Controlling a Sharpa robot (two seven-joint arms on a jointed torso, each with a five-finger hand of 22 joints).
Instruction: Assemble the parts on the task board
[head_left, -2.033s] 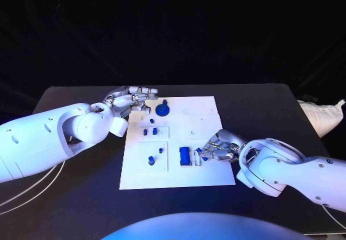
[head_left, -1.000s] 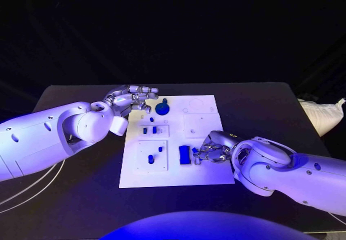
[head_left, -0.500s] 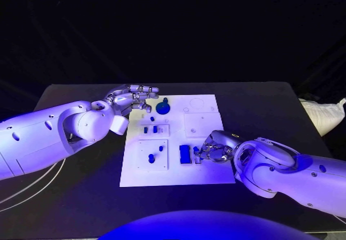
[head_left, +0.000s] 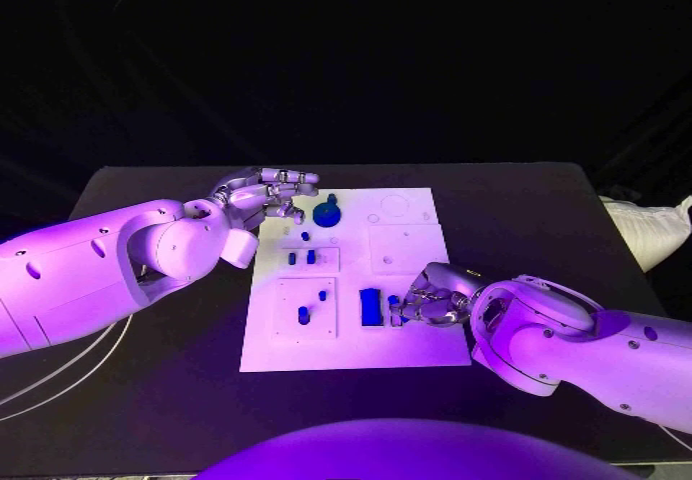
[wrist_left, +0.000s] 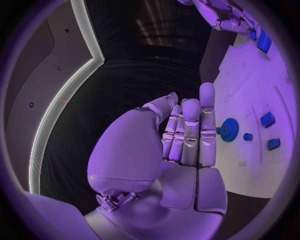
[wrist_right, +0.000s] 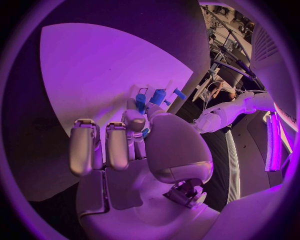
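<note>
On the task board, right hand pinches a blue part; left hand partly open.

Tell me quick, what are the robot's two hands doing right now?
Left hand: fingers curled, holding nothing, beside the blue gear.
Right hand: pinching a small blue part over the task board.

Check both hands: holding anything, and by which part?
Right hand pinches a small blue part at its fingertips by the board's right edge; which end cannot be told. Left hand holds nothing, fingers beside the blue gear.
</note>
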